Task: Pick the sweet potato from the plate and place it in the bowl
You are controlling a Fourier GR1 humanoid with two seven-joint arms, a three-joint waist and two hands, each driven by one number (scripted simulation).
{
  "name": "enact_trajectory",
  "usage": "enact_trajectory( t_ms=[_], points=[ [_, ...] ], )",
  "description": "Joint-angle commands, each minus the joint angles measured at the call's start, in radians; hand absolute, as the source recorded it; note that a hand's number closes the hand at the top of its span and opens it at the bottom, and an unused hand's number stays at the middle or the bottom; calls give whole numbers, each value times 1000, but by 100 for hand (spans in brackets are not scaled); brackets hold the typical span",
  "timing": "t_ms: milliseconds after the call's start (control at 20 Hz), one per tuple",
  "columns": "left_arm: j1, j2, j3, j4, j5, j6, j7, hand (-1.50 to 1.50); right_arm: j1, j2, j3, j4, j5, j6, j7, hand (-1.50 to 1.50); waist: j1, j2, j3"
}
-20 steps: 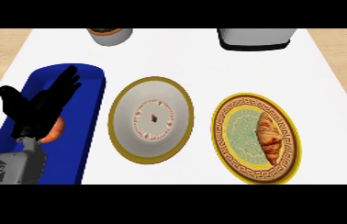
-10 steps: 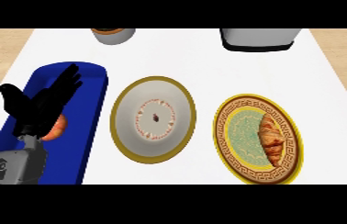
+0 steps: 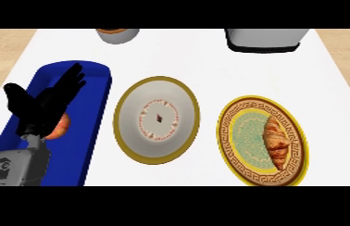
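While the sweet potato is lying on the blue plate at the left side of the counter, only a small orange part of it is showing, since the left hand is hovering right over it. That hand is keeping its fingers stretched out straight and spread, pointing up and away, with the thumb sticking out to the left; it is holding nothing. Whether the palm is touching the sweet potato cannot be told.

Just to the right of the blue plate, the bowl is sitting with its gold rim and white inside, a ring of reddish dots round its middle. Further right of the blue plate, past the bowl, a yellow patterned plate is carrying a croissant. Beyond the blue plate, at the far edge of the counter, a grey cup is standing, and well to its right a white and black appliance is sitting.
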Motion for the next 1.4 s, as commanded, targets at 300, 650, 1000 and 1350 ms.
enact_trajectory(
  t_ms=[300, 650, 1000, 1350],
  points=[
    [-6, 9, -1, 8, 0, -16, -8, 0, -151, 123, 169, -147, -116, -36, 100, 150, 26, 13, -1],
    [-34, -9, -17, -7, 5, -15, -1, 0, -258, 121, 120, -110, -159, -69, 120, 150, 45, 21, -1],
    [-51, -18, -28, -11, 1, -11, 7, 0, -310, 120, 29, -58, -213, -108, 156, 150, 57, 35, 1],
    [-53, -12, -32, -4, -10, -17, -7, 0, -368, 121, -59, -18, -308, -143, 169, 150, 78, 43, 1]
  ],
)
